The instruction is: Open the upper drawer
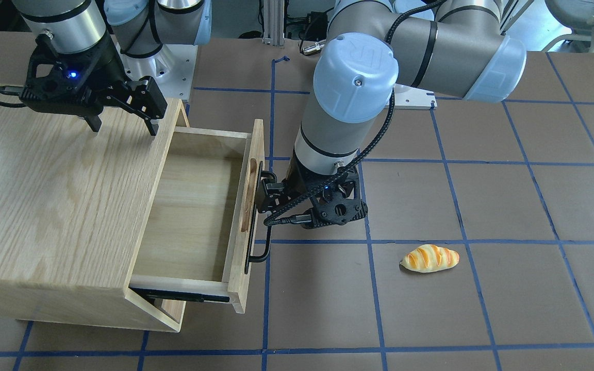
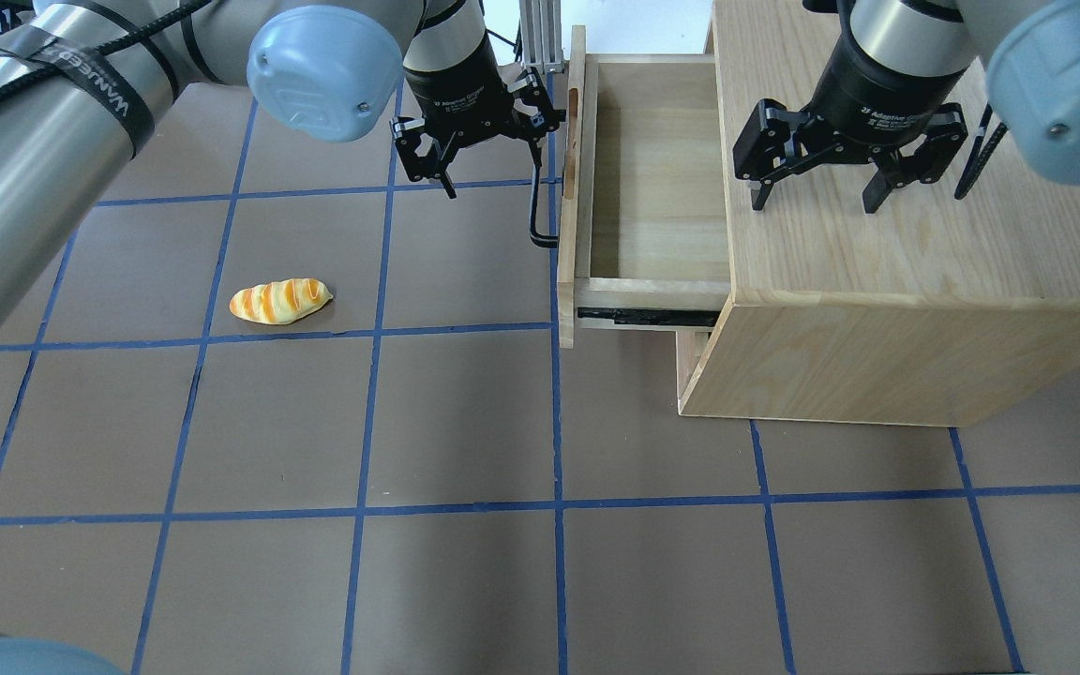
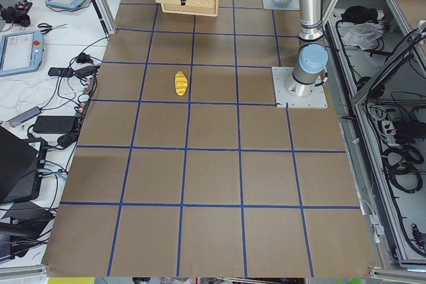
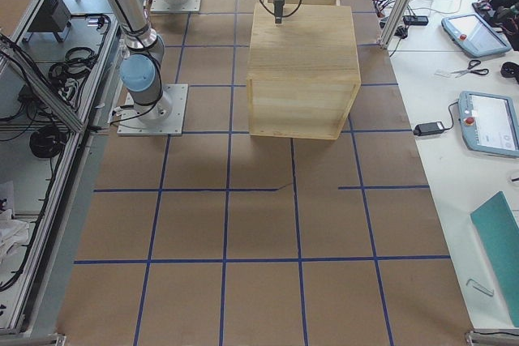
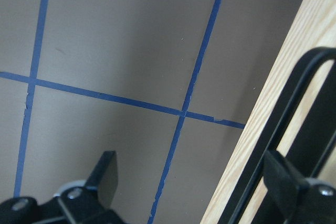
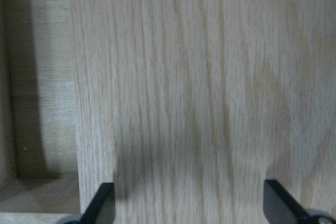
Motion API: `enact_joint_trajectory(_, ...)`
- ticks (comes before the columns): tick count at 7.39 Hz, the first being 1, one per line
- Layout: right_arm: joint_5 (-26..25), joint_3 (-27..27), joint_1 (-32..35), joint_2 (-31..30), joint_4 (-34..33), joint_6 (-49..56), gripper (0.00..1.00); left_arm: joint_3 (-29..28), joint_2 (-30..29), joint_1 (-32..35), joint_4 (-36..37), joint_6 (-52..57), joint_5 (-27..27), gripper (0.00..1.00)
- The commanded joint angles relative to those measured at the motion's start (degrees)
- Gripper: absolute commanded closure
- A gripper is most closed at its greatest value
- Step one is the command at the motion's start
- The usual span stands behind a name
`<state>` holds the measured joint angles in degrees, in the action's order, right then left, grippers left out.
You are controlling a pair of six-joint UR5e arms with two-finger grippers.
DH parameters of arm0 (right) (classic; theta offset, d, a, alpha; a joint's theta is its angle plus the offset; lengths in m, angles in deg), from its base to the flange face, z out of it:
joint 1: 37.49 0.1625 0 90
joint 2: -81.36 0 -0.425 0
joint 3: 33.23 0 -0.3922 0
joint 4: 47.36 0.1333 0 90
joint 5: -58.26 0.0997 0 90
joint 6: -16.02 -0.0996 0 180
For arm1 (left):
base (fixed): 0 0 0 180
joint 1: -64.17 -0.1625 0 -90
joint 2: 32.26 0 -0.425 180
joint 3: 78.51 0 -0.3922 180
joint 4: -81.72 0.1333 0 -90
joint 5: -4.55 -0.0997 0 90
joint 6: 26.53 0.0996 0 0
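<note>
**Upper drawer** (image 1: 194, 206): one. It stands drawn well out of the cabinet (image 1: 44, 206), its front toward the counter's (image 1: 482, 180) middle, and it is empty inside.
- Build: pale wood box, stiff, running on a black side rail.
- Handling, by estimate: light and rigid. It travels only along its rail, so a skewed pull may bind it.
- Hold: the black bar handle (image 1: 252, 242), one, best taken near mid-length. The metal is smooth and likely slippery.
- Progress, by estimate: opening largely done.

**End effectors**: two.
- Left end effector (image 1: 265, 198): jaws spread wide at the handle, one finger against or just beside the bar, clamping nothing.
- Right end effector (image 2: 817, 192): jaws spread, empty, over the cabinet top. Whether it touches cannot be told.

**Cabinet**: one, oak-grain, probably heavy enough to stay put.

**Bread roll** (image 1: 430, 257): one, well apart from the drawer.
</note>
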<state>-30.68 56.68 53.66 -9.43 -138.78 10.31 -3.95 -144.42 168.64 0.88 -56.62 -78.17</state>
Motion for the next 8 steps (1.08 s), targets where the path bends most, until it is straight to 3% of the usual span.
enact_joint_trajectory(1,0.08,0.0,0.0,0.0,0.01,0.0,0.0,-0.03,-0.25,0.03,0.23,0.12,0.46,0.0)
enact_joint_trajectory(8,-0.01,0.0,-0.09,0.0,0.01,0.0,0.0,0.06,-1.13,0.03,0.67,0.47,0.46,0.0)
